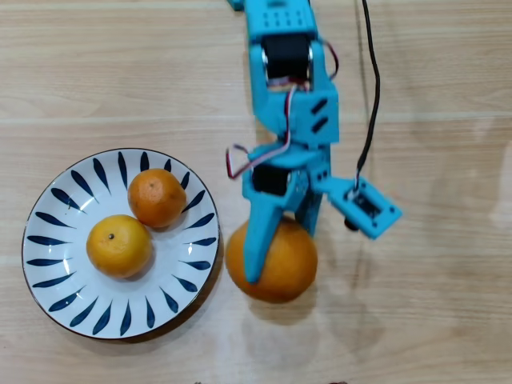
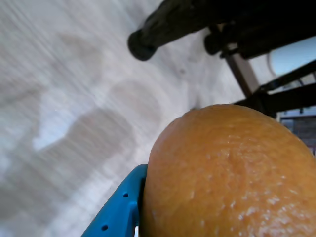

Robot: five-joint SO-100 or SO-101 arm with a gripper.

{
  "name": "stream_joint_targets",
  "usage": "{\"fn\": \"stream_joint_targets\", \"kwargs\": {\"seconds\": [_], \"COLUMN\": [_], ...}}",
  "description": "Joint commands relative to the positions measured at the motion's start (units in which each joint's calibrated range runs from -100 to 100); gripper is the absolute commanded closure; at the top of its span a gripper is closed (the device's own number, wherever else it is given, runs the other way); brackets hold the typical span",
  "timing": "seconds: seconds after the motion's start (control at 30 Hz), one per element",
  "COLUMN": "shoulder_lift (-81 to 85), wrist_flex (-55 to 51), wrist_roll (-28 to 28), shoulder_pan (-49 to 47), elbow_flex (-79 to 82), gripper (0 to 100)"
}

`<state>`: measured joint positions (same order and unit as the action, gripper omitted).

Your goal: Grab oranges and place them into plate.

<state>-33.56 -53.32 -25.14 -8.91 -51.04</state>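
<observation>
On the left of the overhead view sits the plate (image 1: 48,276), round glazed white ceramic with dark blue leaf strokes fanning around its rim and a thin dark edge. Two of the oranges already lie in it, touching each other: the yellower orange (image 1: 118,245) with its dark stem dot towards the left, and the deep orange one (image 1: 157,198) just up and to the right. Both are small and round with a dull, finely pitted skin.

Just right of the plate's rim is the large orange (image 1: 280,268), slightly oval, and it is what I am busy with. My end effector (image 1: 284,248) is clamped around it: one blue plastic finger lies across its top left, the other reaches down to its upper right edge. In the wrist view the large orange (image 2: 232,173) fills the lower right, its dimpled peel pressed against the blue finger (image 2: 118,210).

So I judge two fruits done and the third in hand. It is clear of the pale wood-grain worktop (image 1: 448,320). The next move calls for a short carry left to the plate. The peel is dimpled but the fruit rounded, so it may roll on release.
</observation>
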Motion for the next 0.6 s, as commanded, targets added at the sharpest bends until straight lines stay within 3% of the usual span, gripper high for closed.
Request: {"fn": "stream_joint_targets", "kwargs": {"seconds": [0.0, 0.17, 0.57], "shoulder_lift": [14.2, 22.74, 32.97], "wrist_flex": [-8.52, -12.48, -8.44], "wrist_roll": [0.99, 0.99, 3.71], "shoulder_pan": [3.02, 8.26, 31.08], "elbow_flex": [-2.69, 7.63, 32.53], "gripper": [79, 79, 79]}}
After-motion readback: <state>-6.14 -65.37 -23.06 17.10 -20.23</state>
